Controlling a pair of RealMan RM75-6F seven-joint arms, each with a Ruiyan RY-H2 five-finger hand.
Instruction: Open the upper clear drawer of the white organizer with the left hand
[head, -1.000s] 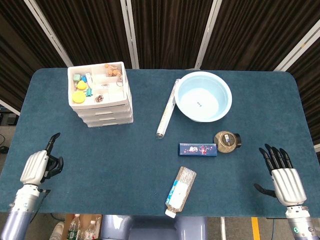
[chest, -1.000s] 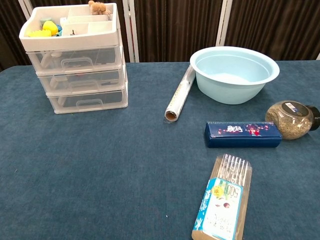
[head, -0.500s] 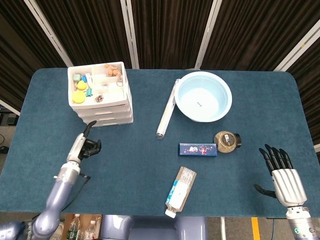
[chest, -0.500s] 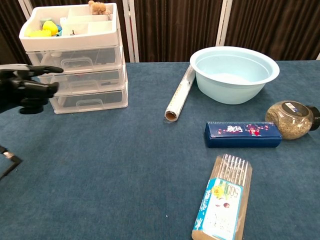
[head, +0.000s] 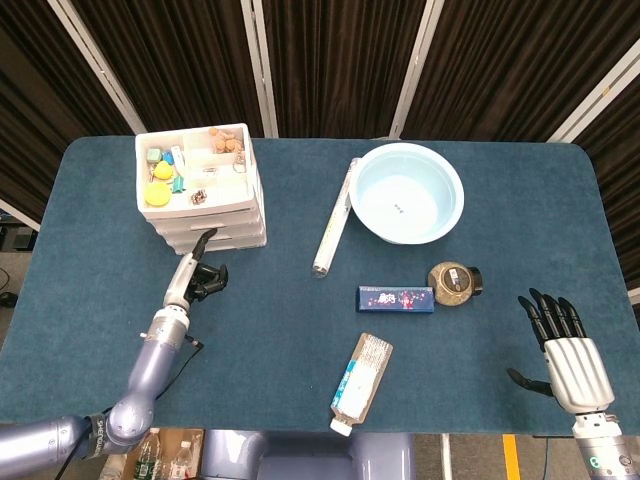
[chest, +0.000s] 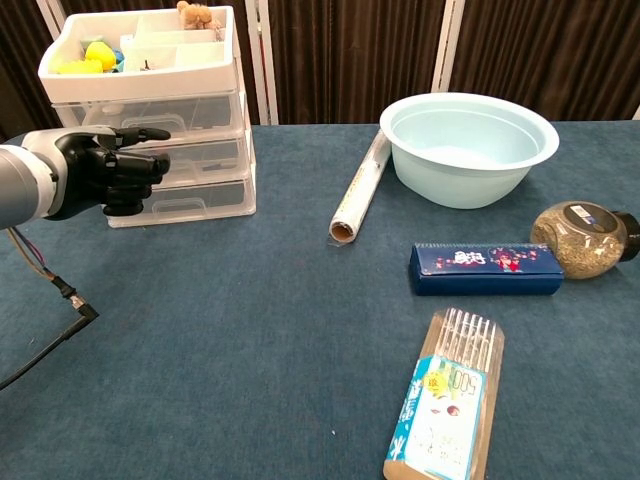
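The white organizer (head: 203, 196) stands at the table's back left, with small items in its open top tray. Its upper clear drawer (chest: 160, 117) is shut flush with the two drawers below it. My left hand (head: 197, 272) hovers just in front of the organizer. In the chest view the left hand (chest: 108, 168) covers the left part of the drawer fronts, one finger stretched out level with the upper drawer's lower edge and the rest curled in on nothing. Whether it touches the drawer I cannot tell. My right hand (head: 565, 352) rests at the front right, fingers spread, holding nothing.
A light blue basin (head: 406, 193) sits at the back centre-right with a foil roll (head: 335, 216) to its left. A dark blue box (head: 396, 298), a jar on its side (head: 454, 279) and a bottle with a white cap lie in the middle and front.
My left arm has swung forward and to the right, from the table's front left edge up to the organizer's front. The right hand and the drawers have not moved.
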